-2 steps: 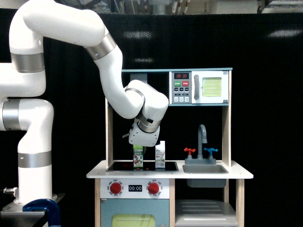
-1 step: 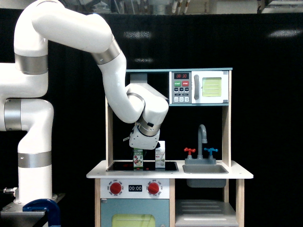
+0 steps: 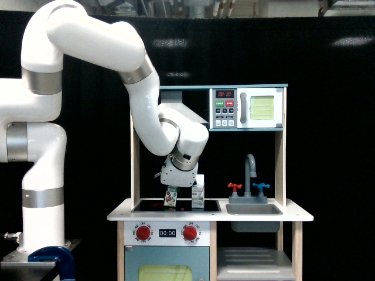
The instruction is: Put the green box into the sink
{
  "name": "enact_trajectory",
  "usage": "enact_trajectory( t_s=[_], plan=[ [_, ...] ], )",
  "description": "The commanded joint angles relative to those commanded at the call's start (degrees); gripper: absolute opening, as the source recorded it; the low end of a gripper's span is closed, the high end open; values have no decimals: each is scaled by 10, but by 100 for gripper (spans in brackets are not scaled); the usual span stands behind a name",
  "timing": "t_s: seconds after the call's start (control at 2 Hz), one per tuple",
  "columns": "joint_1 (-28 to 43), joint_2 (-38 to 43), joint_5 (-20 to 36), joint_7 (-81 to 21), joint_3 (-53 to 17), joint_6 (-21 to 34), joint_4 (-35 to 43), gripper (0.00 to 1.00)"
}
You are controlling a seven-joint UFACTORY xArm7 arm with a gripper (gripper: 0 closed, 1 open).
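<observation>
The green box (image 3: 171, 197) hangs tilted over the black stovetop (image 3: 149, 205), its base just above or barely touching the surface. My gripper (image 3: 173, 187) comes down on its top and is shut on it; the white wrist housing hides the fingers. The sink (image 3: 253, 209) is the grey basin set into the counter toward the exterior view's right, with a grey curved faucet (image 3: 251, 168) and red and blue tap handles behind it.
A white carton (image 3: 198, 191) stands right beside the green box, between it and the sink. A toy microwave (image 3: 249, 108) sits on the shelf above the sink. Wooden side posts (image 3: 135, 170) frame the counter.
The arm has shifted slightly toward the exterior view's right and the green box has gone from upright on the stovetop to tilted under the gripper.
</observation>
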Motion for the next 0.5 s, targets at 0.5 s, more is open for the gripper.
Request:
enact_trajectory(
  t_s=[0.5],
  plan=[
    [-168, -10, -84, 27, 75, 101, 15, 0]
  ],
)
